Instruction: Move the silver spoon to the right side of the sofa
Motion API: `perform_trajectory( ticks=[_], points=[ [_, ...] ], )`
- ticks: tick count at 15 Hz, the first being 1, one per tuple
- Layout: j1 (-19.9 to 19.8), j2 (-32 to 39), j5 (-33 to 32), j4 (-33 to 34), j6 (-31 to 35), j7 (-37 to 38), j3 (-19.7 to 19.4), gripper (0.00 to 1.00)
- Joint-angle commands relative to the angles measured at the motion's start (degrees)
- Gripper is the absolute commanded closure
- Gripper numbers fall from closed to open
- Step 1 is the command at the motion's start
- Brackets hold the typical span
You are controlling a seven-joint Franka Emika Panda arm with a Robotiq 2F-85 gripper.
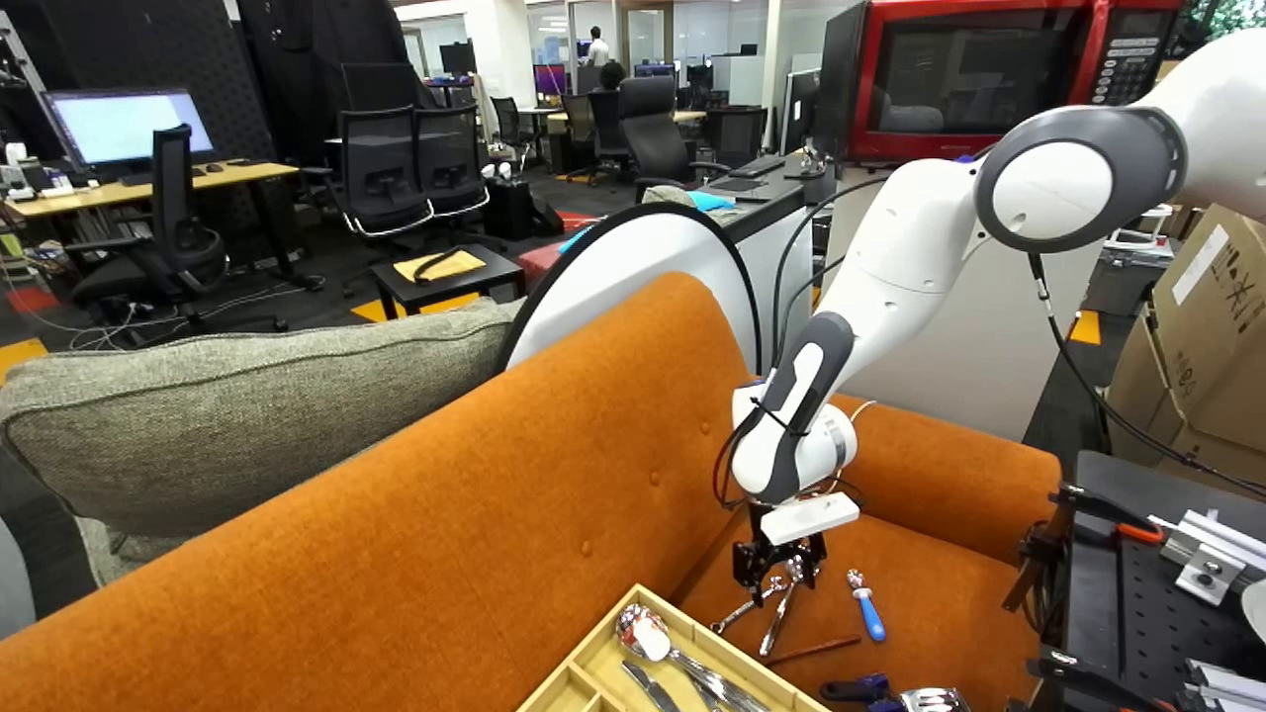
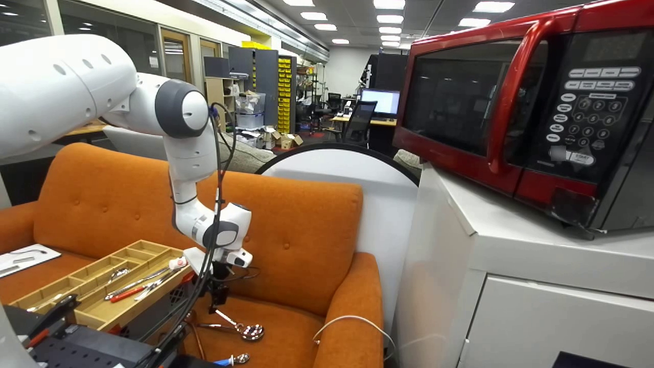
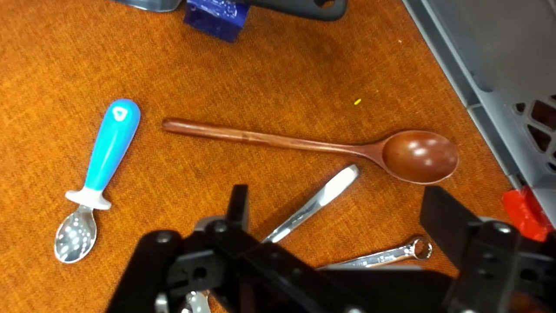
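The silver spoon point(image 3: 312, 204) lies on the orange sofa seat point(image 3: 278, 82). In the wrist view its handle shows between my fingers, and the gripper covers most of its bowl end. In an exterior view its round bowl point(image 2: 252, 332) points away from the tray. Its handle point(image 1: 776, 628) also shows in an exterior view, below my gripper point(image 1: 778, 574). My gripper point(image 3: 336, 206) is open, its black fingers wide apart with nothing held. It is above the handle, also seen in an exterior view point(image 2: 218, 300). The orange sofa point(image 2: 286, 220) shows in both exterior views.
A wrench point(image 3: 382, 257) lies beside the spoon. A wooden spoon point(image 3: 278, 141) and a blue-handled small spoon point(image 3: 108, 148) lie nearby. A wooden cutlery tray point(image 2: 138, 301) stands on a grey crate point(image 3: 499, 65). A spatula point(image 1: 930, 700) lies toward the seat's front.
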Motion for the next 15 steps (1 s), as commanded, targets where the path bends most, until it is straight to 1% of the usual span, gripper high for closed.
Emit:
perform_trajectory(
  ticks=[1, 5, 6, 7, 15],
  points=[
    [-1.0, 1.7, 5.0, 2.0, 0.2, 5.9, 0.4, 0.00],
    [-1.3, 3.3, 10.6, 3.5, 0.2, 12.7, 0.2, 0.00],
    [-1.4, 3.7, 11.5, 3.8, 0.9, 13.5, 0.3, 0.00],
    [-0.5, 3.0, 9.6, 2.9, 0.0, 11.6, -0.4, 0.00],
    [-0.3, 3.2, 9.7, 3.1, 0.0, 11.9, -0.4, 0.00]
  ],
)
